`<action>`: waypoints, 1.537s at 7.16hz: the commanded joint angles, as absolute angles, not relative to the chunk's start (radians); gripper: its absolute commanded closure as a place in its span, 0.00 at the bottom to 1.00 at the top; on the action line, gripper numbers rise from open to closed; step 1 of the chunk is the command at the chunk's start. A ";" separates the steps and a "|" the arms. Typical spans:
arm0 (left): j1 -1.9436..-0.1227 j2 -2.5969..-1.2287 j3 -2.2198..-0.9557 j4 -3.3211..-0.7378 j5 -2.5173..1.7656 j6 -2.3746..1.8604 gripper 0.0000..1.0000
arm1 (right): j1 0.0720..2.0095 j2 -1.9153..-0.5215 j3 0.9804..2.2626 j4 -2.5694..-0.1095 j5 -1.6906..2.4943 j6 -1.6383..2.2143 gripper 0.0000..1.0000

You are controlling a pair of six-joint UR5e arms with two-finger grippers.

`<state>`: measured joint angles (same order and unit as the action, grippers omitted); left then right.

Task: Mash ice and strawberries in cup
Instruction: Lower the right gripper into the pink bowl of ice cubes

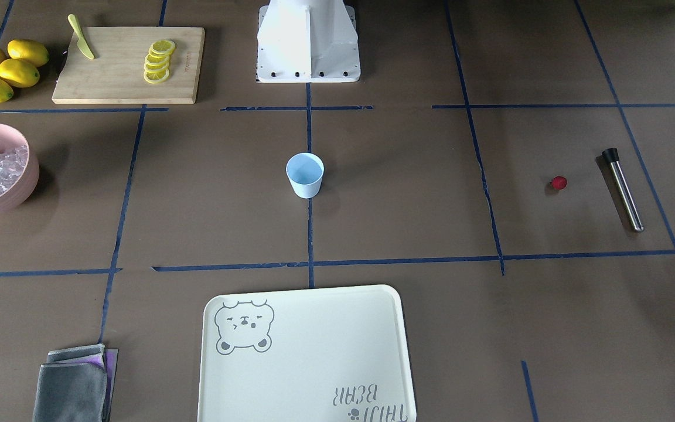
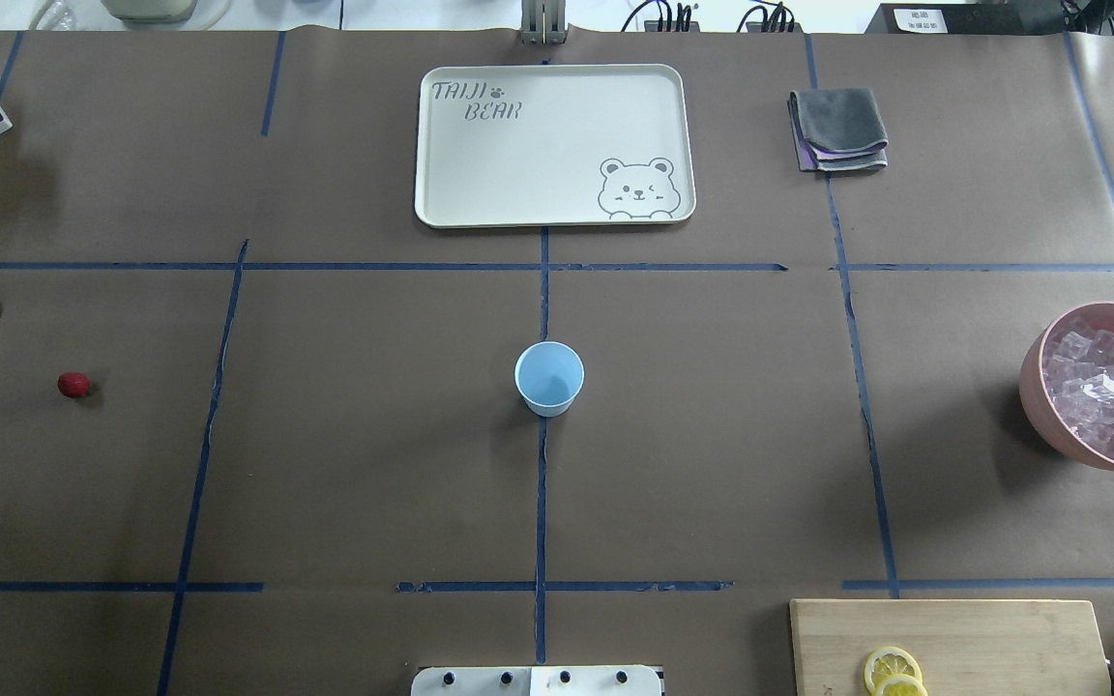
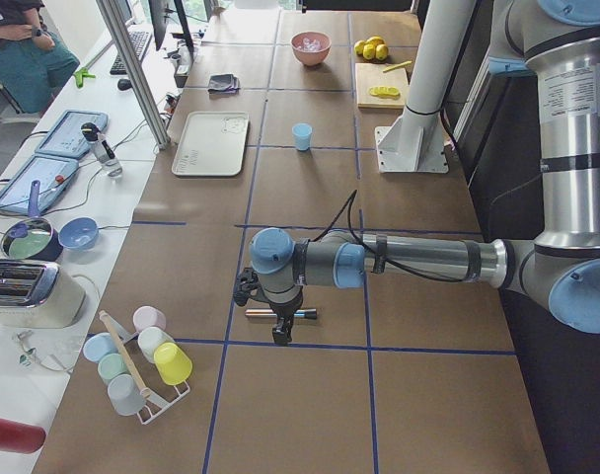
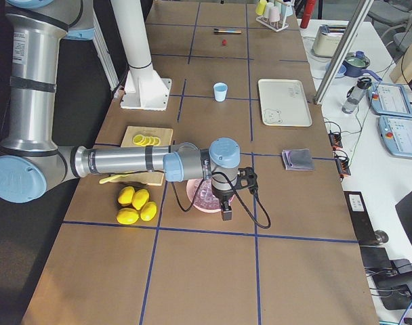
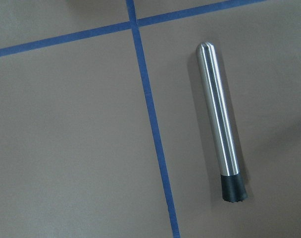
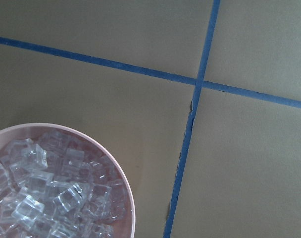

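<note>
**Well apart: cup, berry and ice**

Seen from overhead, the cup [image 2: 549,379] stood upright in the middle of the worktop, and nothing showed inside it. The strawberry [image 2: 73,385] lay alone far to the left, near a steel muddler [image 5: 218,119]. The ice [image 2: 1103,391] sat heaped in a pink bowl [image 2: 1040,416] at the right edge.

The cup looked like thin, light plastic, so it would probably tip or slide under a downward push. A hold around its wall below the rim seemed sensible while mashing. The berry was small, round and probably soft. It might roll or bruise, so a gentle pinch across its middle suited it best. The cubes were glassy and likely slick, and one lying on top of the heap would be easiest to lift out. The muddler was stiff and smooth, and its shaft was the obvious place to hold it.

The left gripper [image 3: 280,331] hung over the muddler and the right gripper [image 4: 225,211] over the bowl. Both grippers' jaws were apart.
</note>
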<state>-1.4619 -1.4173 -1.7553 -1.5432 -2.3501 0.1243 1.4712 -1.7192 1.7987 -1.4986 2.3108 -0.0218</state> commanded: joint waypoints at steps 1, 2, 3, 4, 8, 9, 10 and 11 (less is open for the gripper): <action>-1.462 -1.419 -1.752 -1.551 -2.350 0.123 0.00 | 1.471 -1.720 1.802 -1.499 2.312 -0.020 0.00; -1.462 -1.419 -1.749 -1.551 -2.350 0.123 0.00 | 1.471 -1.718 1.805 -1.497 2.315 0.006 0.00; -1.462 -1.419 -1.747 -1.551 -2.350 0.123 0.00 | 1.463 -1.714 1.827 -1.487 2.315 0.074 0.00; -1.462 -1.420 -1.741 -1.551 -2.350 0.124 0.00 | 1.436 -1.713 1.850 -1.485 2.313 0.137 0.00; -1.462 -1.420 -1.740 -1.554 -2.350 0.118 0.00 | 1.211 -1.732 1.858 -1.245 2.240 0.530 0.00; -1.462 -1.419 -1.741 -1.551 -2.352 0.118 0.00 | 1.178 -1.758 1.850 -1.197 2.212 0.543 0.01; -1.462 -1.419 -1.741 -1.551 -2.352 0.118 0.00 | 1.158 -1.764 1.836 -1.187 2.203 0.543 0.01; -1.462 -1.419 -1.741 -1.551 -2.350 0.118 0.00 | 1.143 -1.764 1.827 -1.189 2.180 0.546 0.04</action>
<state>-1.4619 -1.4191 -1.7409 -1.5512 -2.3511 0.1182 1.1682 -1.7586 1.8395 -1.2005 2.2054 0.5369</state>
